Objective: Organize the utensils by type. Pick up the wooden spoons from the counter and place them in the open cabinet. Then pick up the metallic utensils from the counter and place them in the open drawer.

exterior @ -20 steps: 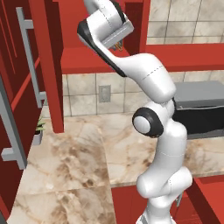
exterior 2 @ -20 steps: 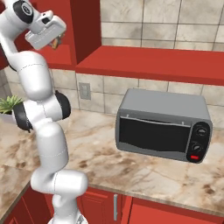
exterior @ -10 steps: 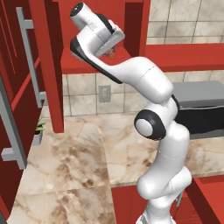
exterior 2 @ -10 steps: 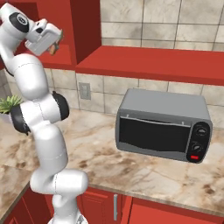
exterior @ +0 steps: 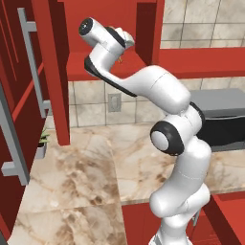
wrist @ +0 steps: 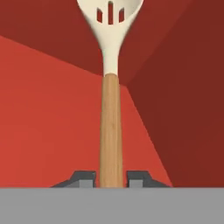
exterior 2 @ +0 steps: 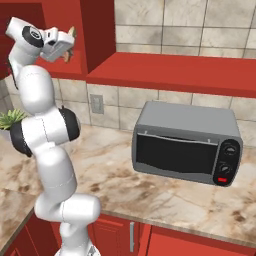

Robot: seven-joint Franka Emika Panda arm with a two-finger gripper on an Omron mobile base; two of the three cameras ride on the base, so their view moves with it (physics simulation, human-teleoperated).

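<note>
My gripper (wrist: 110, 177) is shut on the orange-brown handle of a wooden spoon (wrist: 110, 127). Its pale slotted bowl points away from the hand into the open cabinet (wrist: 43, 109), toward the plain red back corner. From the left base view the gripper (exterior: 125, 40) is raised high, just above the cabinet's red shelf (exterior: 79, 64), beside the door with the grey bar handle (exterior: 31, 62). The right base view shows the gripper (exterior 2: 64, 42) at the cabinet's opening with the spoon (exterior 2: 72, 32) sticking out past it. The beige marbled counter (exterior: 72, 177) lies far below. The other utensils are out of view.
A grey toaster oven (exterior 2: 185, 145) stands on the counter (exterior 2: 115, 170) to the right of the arm. A small green plant (exterior 2: 10, 120) sits at the counter's left end. A wall outlet (exterior: 114, 101) is on the tiled backsplash.
The arm has swung the hand leftward and further into the cabinet opening, carrying the spoon with it. The grip on the spoon is unchanged.
</note>
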